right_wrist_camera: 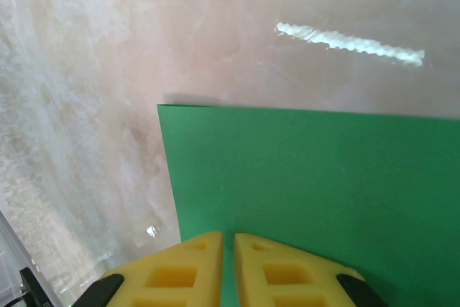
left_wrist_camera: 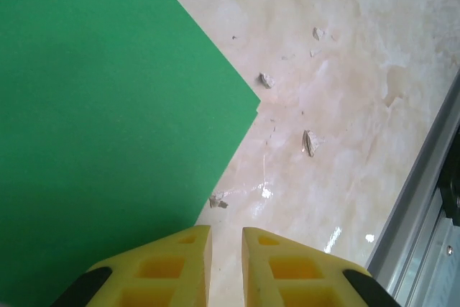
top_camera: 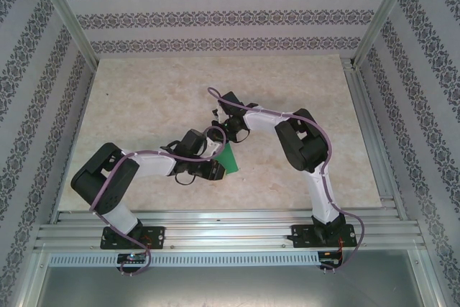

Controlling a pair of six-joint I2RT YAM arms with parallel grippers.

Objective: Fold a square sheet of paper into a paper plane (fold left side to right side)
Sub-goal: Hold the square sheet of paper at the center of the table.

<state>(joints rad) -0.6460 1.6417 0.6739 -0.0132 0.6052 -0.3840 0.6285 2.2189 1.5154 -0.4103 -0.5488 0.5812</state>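
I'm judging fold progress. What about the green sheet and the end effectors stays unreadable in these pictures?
Top view: the wrists cover most of the green sheet; outline and creases unknown.
Left wrist view: the sheet runs off the left and top edges; the left end effector hides its near edge.
Right wrist view: the right end effector hides whether paper is pinched.

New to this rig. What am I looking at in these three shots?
Two robot arms, the left arm and right arm, are bolted at the near edge of a table. The top picture looks down from above and behind them. The other two come from wrist cameras; the yellow blocks at the bottom are the left gripper and right gripper. A green paper lies on the table between them. Both finger pairs are almost together; whether either pinches the paper I cannot tell.
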